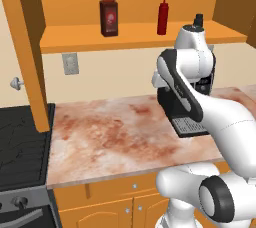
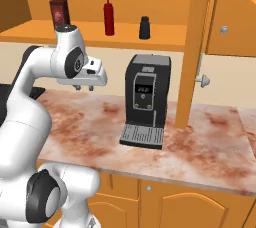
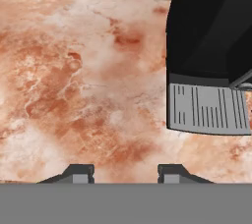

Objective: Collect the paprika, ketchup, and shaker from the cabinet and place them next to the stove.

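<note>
Nearest the base cameras rises the white robot arm, its two-finger gripper (image 2: 85,88) hanging over the mottled reddish stone desk (image 1: 110,137), jaws held wide apart and holding nothing. Largest of the task's things is the orange wooden wall cabinet (image 1: 125,36), door swung wide; on its plain shelf all three items stand upright, long axes vertical. At the desk's left end sits the black cooktop stove (image 1: 20,142) with dark grates; no item stands beside it, so by my judgement nothing has been delivered and all three collections remain. A large black coffee machine (image 2: 146,99) with a grey drip grille occupies the desk below the shelf. The squarish dark brown paprika jar (image 1: 109,16) has its red cap upward; the slim red ketchup bottle (image 1: 162,17) points its nozzle upward; the small black shaker (image 2: 144,27) stands rounded top up.
</note>
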Available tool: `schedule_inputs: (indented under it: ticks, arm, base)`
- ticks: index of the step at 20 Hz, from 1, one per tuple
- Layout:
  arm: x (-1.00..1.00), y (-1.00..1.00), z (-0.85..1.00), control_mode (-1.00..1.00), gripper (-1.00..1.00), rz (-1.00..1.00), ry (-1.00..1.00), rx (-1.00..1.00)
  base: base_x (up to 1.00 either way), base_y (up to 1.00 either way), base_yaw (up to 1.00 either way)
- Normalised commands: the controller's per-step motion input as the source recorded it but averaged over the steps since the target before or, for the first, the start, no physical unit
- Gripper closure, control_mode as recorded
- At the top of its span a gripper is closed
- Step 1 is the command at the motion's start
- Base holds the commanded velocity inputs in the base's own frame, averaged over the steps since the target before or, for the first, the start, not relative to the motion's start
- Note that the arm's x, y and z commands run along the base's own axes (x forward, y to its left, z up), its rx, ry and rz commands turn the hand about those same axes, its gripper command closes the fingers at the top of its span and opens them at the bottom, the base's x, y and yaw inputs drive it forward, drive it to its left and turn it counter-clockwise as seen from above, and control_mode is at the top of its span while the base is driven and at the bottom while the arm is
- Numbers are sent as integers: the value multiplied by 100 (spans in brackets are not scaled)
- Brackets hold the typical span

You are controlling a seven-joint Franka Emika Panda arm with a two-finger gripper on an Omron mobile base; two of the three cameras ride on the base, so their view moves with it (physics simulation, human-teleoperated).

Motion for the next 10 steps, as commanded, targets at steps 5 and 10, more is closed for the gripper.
schedule_inputs:
  ticks: [5, 10]
  arm:
    - [0, 0, 0, 100, -100, 0, 0, 0]
    - [0, 0, 0, 100, -100, 0, 0, 0]
  base:
    - [-2, 19, 0]
    - [0, 55, -1]
